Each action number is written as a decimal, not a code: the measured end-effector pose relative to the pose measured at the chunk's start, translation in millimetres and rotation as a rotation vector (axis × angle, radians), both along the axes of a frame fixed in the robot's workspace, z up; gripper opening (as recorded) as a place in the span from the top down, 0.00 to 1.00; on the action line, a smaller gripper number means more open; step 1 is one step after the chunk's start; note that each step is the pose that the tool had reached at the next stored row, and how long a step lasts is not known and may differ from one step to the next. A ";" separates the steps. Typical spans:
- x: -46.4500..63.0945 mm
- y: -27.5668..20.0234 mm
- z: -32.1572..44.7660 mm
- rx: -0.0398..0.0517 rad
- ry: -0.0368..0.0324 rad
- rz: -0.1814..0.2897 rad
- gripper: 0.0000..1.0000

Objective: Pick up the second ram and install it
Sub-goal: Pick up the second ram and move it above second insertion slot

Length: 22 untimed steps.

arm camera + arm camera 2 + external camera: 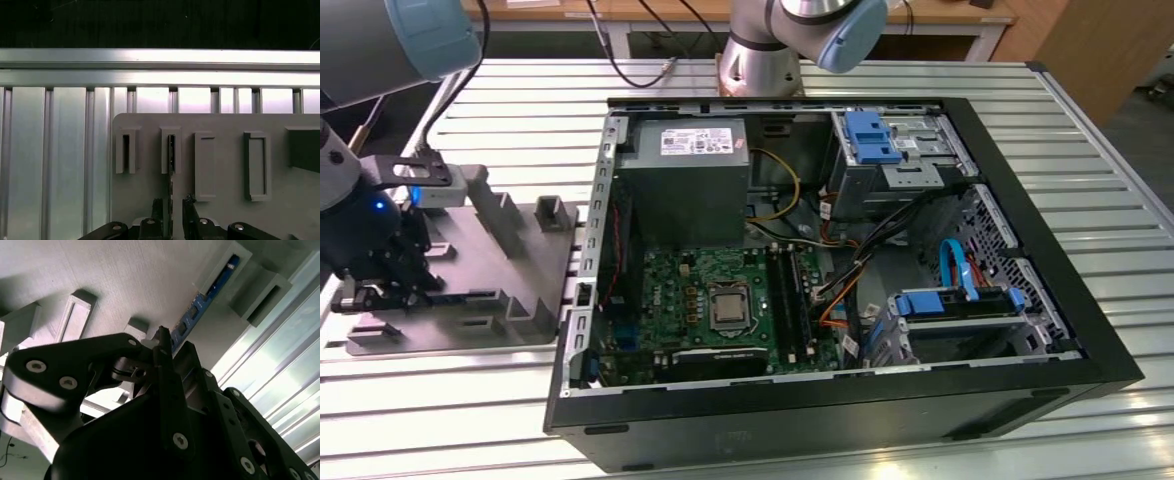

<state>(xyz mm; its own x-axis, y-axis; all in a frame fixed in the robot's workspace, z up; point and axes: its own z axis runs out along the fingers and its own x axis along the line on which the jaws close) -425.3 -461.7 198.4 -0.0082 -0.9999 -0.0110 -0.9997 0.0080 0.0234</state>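
A blue ram stick (210, 292) stands on edge in a slot of a grey holding fixture (100, 270). In the first wrist view the same stick (171, 147) shows edge-on as a thin dark line in the second of a row of raised slots on the fixture (145, 200). The gripper (172, 210) sits directly in line with it. Its jaws are parted by a narrow gap, one on each side of the stick's line, and neither looks pressed against it. They have hold of nothing.

In the exterior view the gripper (380, 290) hangs low over the fixture (494, 300), which lies flat at the exterior view's left on a ribbed aluminium tabletop (854, 80).

Just beside the fixture, toward the exterior view's right, an open black computer case (1067, 330) lies on its side on the tabletop. Inside it are a green motherboard (707, 290), a grey power supply (687, 190) above that, and blue-tabbed drive bays (870, 135) at the far corner. The arm's base (761, 60) stands on the tabletop behind the case.
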 end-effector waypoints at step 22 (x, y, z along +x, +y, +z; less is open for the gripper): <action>-1.1 0.0 -0.4 -0.0001 0.0000 0.000 0.79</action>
